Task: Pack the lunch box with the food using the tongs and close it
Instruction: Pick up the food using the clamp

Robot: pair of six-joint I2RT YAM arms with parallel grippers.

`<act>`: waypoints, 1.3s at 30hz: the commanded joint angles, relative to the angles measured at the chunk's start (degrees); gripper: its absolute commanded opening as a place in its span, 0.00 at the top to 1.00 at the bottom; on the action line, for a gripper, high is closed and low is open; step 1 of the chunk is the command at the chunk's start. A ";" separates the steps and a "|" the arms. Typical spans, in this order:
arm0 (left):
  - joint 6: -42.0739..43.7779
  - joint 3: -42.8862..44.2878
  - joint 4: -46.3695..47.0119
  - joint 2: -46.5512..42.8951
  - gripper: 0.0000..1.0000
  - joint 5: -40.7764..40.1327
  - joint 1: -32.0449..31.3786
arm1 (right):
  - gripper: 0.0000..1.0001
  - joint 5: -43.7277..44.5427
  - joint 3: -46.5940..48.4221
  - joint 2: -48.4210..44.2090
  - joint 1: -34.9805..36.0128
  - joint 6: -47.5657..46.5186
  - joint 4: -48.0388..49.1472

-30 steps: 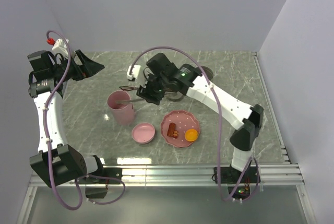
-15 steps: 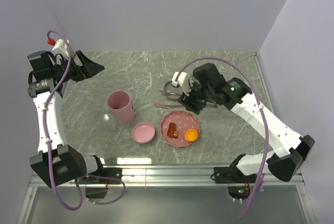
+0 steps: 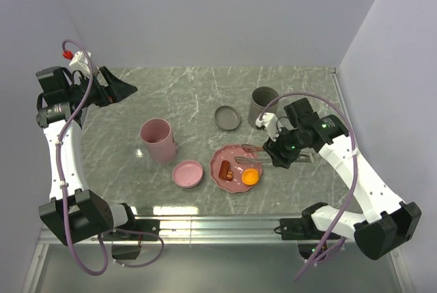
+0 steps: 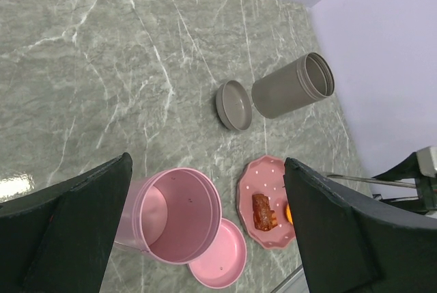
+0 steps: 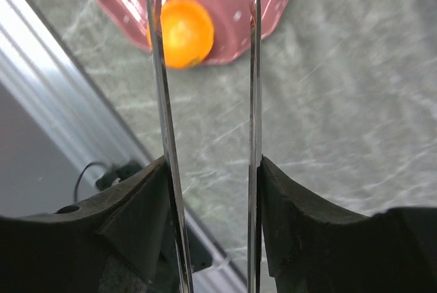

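My right gripper (image 3: 283, 153) (image 5: 212, 170) is part open on the tongs (image 3: 254, 151), its fingers pressing both thin metal arms (image 5: 164, 102). The tong tips reach left over the pink scalloped plate (image 3: 235, 156). On that plate lie the food pieces: an orange round slice (image 3: 250, 176) (image 5: 181, 31) and a reddish-brown sausage bit (image 3: 225, 168) (image 4: 263, 212). The orange slice sits between the two tong arms in the right wrist view. The lunch box, a tall pink container (image 3: 158, 141) (image 4: 177, 214), stands open with its pink lid (image 3: 187, 173) (image 4: 218, 259) beside it. My left gripper (image 3: 119, 90) (image 4: 208, 163) hangs open at the far left, holding nothing.
A grey container (image 3: 263, 104) (image 4: 293, 87) stands upright at the back, and its grey lid (image 3: 227, 117) (image 4: 234, 104) lies to its left. A metal rail (image 3: 259, 223) runs along the table's near edge. Walls close in the left, back and right.
The right arm has swung from above the pink container rightward and nearer, carrying the tongs; their tips now sit over the plate. The left arm has not moved.
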 commanded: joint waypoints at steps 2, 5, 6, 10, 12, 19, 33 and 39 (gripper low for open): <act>1.12 1.58 0.66 -1.74 0.01 2.73 0.30 | 0.44 -7.45 -1.70 -0.37 -4.59 -3.54 -5.78; 0.68 1.05 1.27 -1.91 0.00 3.43 0.21 | 0.45 -10.54 -0.83 1.91 -8.90 -4.95 -8.60; 0.59 0.96 1.36 -2.09 0.01 3.52 0.30 | 0.45 -12.20 -0.47 3.22 -11.09 -5.13 -9.12; 1.29 1.22 0.75 -2.18 0.01 3.61 0.21 | 0.45 -15.73 1.64 6.39 -15.58 -7.32 -12.38; 1.29 1.22 0.66 -2.27 0.01 3.52 0.21 | 0.45 -16.78 1.64 7.71 -16.46 -7.85 -13.08; 0.94 0.78 1.01 -2.53 0.01 3.70 0.22 | 0.47 -16.09 -0.90 8.68 -17.70 -6.98 -10.63; 0.59 0.17 1.54 -2.44 0.01 3.78 0.22 | 0.48 -11.96 -3.98 9.74 -20.77 -7.06 -6.32; 0.59 -0.01 1.63 -2.53 0.01 3.87 0.21 | 0.48 -10.55 -6.53 9.12 -20.95 -6.54 -3.86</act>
